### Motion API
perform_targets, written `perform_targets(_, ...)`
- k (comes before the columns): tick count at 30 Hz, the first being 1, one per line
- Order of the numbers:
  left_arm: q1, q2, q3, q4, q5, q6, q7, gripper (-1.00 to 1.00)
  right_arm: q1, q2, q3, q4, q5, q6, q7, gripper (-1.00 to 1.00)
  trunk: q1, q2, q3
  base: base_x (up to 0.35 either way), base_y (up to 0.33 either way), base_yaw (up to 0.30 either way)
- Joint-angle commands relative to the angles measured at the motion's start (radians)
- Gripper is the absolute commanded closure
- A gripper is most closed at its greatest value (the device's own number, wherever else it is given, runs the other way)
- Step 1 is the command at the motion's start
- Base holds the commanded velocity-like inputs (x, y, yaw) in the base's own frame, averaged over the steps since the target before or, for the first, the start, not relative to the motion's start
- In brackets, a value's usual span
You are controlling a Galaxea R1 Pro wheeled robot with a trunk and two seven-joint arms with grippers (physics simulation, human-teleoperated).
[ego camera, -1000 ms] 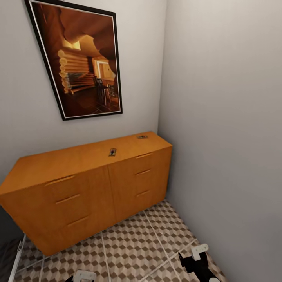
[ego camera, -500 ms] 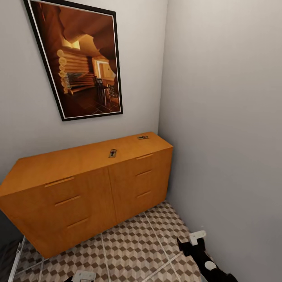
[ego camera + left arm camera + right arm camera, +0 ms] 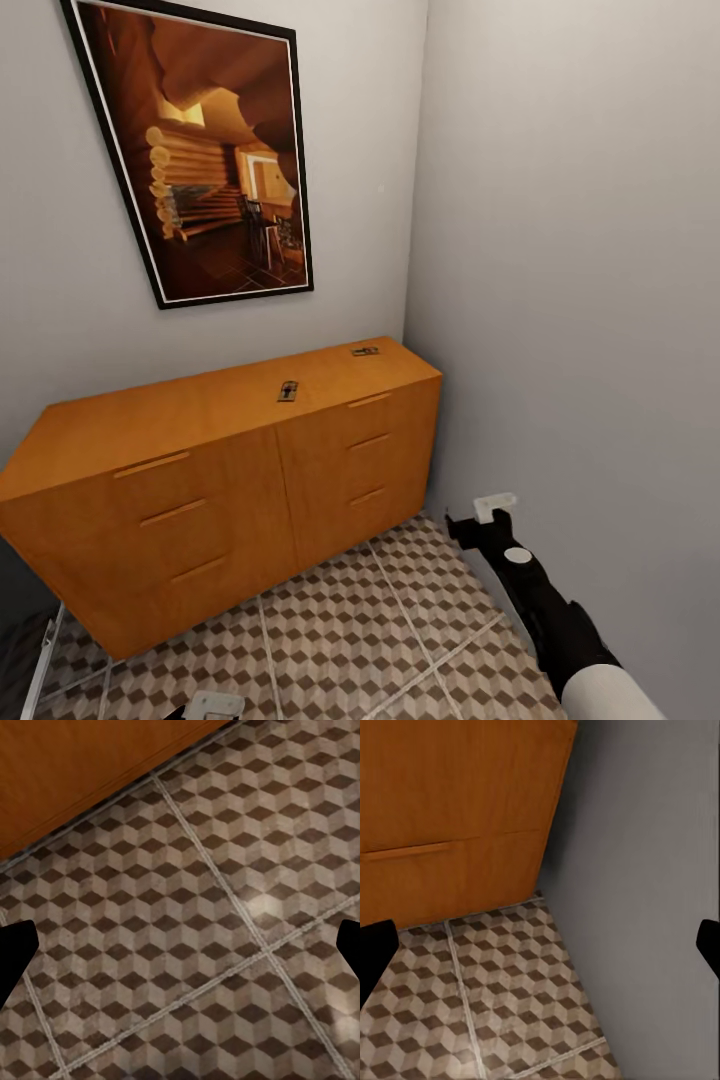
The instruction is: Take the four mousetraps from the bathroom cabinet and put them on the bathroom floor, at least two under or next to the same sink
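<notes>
The orange-brown cabinet [image 3: 220, 470] stands against the back wall, its drawers closed. Two mousetraps lie on its top: one near the middle [image 3: 288, 391] and one near the right end [image 3: 364, 351]. The cube-patterned bathroom floor [image 3: 380, 630] spreads in front. My right gripper [image 3: 478, 517] hangs open above the floor, just right of the cabinet's right end and close to the side wall. In the right wrist view the cabinet front [image 3: 457, 810] and the floor [image 3: 502, 975] lie ahead of the open fingers. My left gripper [image 3: 213, 705] is low at the picture's bottom edge, open over the floor [image 3: 187, 945].
A large framed picture [image 3: 200, 150] hangs above the cabinet. The grey side wall [image 3: 580, 300] runs close along the right and meets the cabinet's end in a tight corner. A white rail [image 3: 40, 650] shows at the lower left.
My right arm has risen and reached forward toward the cabinet's right end. The left gripper and the mousetraps have stayed put.
</notes>
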Motion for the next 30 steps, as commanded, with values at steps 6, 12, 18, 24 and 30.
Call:
perform_targets(6, -0.001, -0.001, -0.008, 0.003, 0.005, -0.005, 0.002, -1.00, -0.001, 0.000, 0.002, -0.269, 0.010, 0.256, 0.001, -1.00, 0.000, -0.001, -0.001, 0.000, 0.000, 0.000)
perform_targets(12, -0.001, -0.001, -0.008, 0.003, 0.006, -0.005, 0.002, -1.00, -0.039, 0.003, 0.002, -0.348, 0.010, 0.380, 0.001, -1.00, 0.000, -0.001, -0.001, 0.000, 0.000, 0.000)
perform_targets(18, -0.001, 0.000, -0.009, 0.004, 0.006, 0.078, 0.002, -1.00, -0.126, 0.012, 0.002, -0.356, 0.009, 0.450, 0.002, -1.00, 0.000, -0.001, -0.001, 0.000, 0.000, 0.000)
perform_targets(24, 0.000, 0.036, -0.008, 0.005, 0.006, 0.275, -0.003, -1.00, -0.246, 0.047, 0.003, -0.335, 0.009, 0.485, 0.003, -1.00, 0.000, -0.001, -0.001, 0.000, 0.000, 0.000)
perform_targets(30, 0.044, 0.059, -0.008, 0.006, 0.006, 0.300, -0.003, -1.00, -0.349, 0.088, 0.004, -0.259, 0.009, 0.495, 0.004, -1.00, 0.000, -0.001, -0.001, 0.000, 0.000, 0.000)
